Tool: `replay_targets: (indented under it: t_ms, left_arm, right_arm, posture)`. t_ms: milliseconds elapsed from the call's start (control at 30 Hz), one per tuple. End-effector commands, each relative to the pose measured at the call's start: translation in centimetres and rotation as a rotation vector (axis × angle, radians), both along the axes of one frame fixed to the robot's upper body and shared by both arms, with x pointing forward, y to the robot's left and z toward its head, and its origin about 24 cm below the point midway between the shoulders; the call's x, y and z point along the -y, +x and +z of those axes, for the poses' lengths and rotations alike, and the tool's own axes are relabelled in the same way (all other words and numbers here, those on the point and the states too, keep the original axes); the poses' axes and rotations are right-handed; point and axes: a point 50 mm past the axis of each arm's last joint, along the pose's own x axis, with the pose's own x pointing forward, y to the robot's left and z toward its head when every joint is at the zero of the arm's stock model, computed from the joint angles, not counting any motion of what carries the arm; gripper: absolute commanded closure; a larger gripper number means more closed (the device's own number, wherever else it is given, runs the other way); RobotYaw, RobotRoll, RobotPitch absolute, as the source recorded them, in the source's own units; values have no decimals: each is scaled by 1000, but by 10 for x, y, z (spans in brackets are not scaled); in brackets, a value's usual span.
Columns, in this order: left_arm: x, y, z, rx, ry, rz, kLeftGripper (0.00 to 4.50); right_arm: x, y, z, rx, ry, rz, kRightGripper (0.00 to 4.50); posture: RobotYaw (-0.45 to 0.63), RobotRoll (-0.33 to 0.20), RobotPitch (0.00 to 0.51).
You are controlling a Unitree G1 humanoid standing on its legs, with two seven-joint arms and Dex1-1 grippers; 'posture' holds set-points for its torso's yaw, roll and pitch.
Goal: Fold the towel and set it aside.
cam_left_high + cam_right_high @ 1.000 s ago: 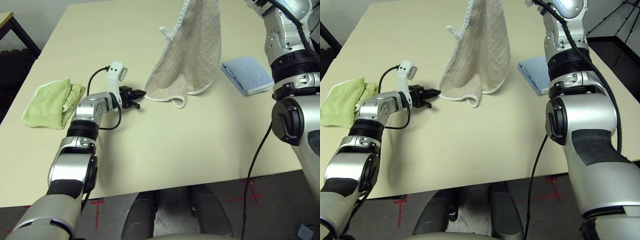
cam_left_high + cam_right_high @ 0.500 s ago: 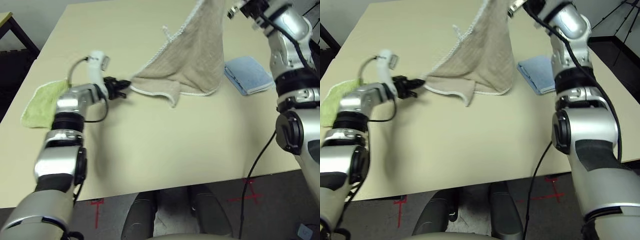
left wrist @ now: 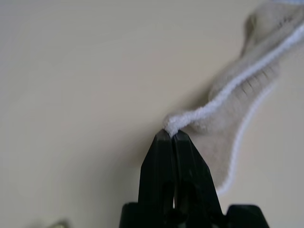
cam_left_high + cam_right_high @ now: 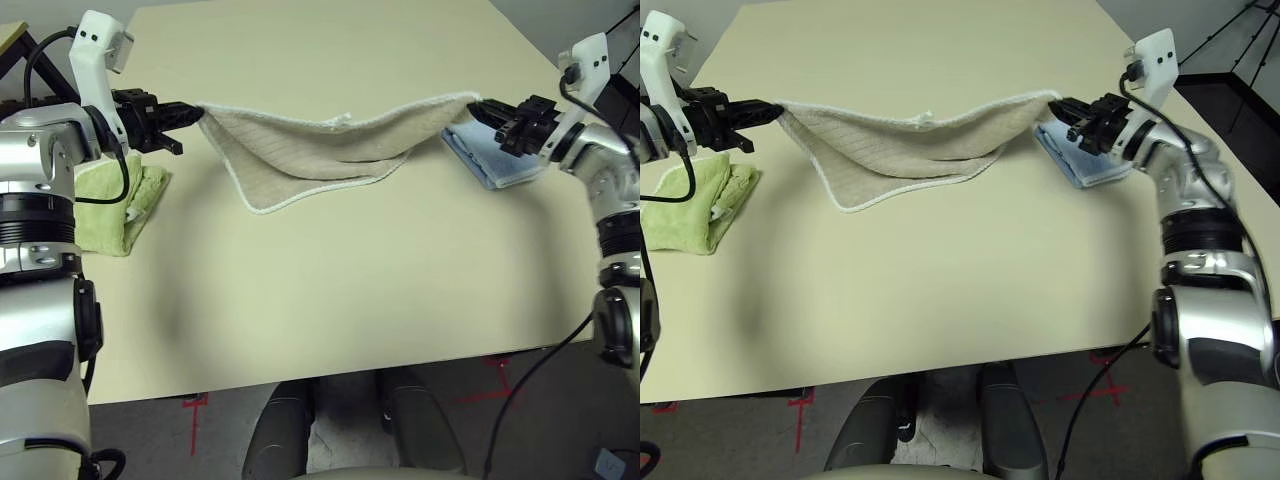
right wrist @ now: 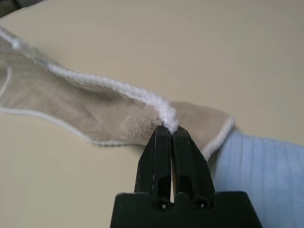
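On the pale worktop (image 4: 330, 320), the towel (image 4: 300, 160) hangs between 2 grippers, long axis parallel to the near edge, 1 corner clenched by the left gripper (image 4: 200, 108), 1 by the right gripper (image 4: 475, 103).

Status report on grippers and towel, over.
Left gripper and right gripper each shut on a corner. Beige towel stretched between, sagging, not folded. Blue towel beneath right gripper.

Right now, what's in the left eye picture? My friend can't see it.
Two robot grippers, left and right, hold a beige towel stretched between them over a table. A green towel and blue towel lie nearby.
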Motion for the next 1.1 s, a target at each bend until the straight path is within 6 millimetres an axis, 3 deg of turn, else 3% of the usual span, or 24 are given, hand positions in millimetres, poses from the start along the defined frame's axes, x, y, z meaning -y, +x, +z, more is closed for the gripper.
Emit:
replay_targets:
  t_ms: [33,267,367,433,500,600,667,767,833,900,967,1100]
  left_arm:
    - [-5,-4,-8,-96,58,-64,4477]
    - [-11,-13,-22,-230,136,-168,4477]
    - [-18,-3,-15,-156,211,-69,4477]
    - [-22,13,-1,28,278,113,4477]
    - [-25,25,14,233,352,288,4477]
    - [-16,36,42,554,350,452,4477]
    - [-9,38,54,693,318,501,4477]
    - [0,39,60,798,264,511,4477]
    - [1,41,45,736,323,424,4477]
    - [-2,38,-3,394,509,133,4477]
    - [-12,25,-32,162,572,-33,4477]
    - [-19,4,-47,-63,574,-203,4477]
  right_arm:
    - [4,-3,-1,-101,-66,94,4500]
    - [5,-5,-10,-191,-235,220,4500]
    - [0,1,-12,-146,-319,195,4500]
    - [-4,16,-7,33,-412,16,4500]
    - [-7,29,9,246,-394,-209,4500]
    - [-13,36,51,534,-74,-486,4500]
    - [-15,35,62,600,35,-533,4500]
    - [-25,36,53,609,52,-429,4500]
    - [-36,34,35,580,-13,-241,4500]
    - [-41,30,14,494,-77,-77,4500]
    - [-40,23,-6,422,-201,79,4500]
    - [-28,1,-51,216,-457,343,4500]
  posture:
    - [11,0,191]
    - [10,0,197]
    - [10,0,199]
    - [7,0,199]
    - [6,0,198]
    - [6,0,198]
    - [5,0,198]
    - [6,0,201]
    - [0,0,203]
    - [0,0,202]
    - [-1,0,205]
    - [-6,0,211]
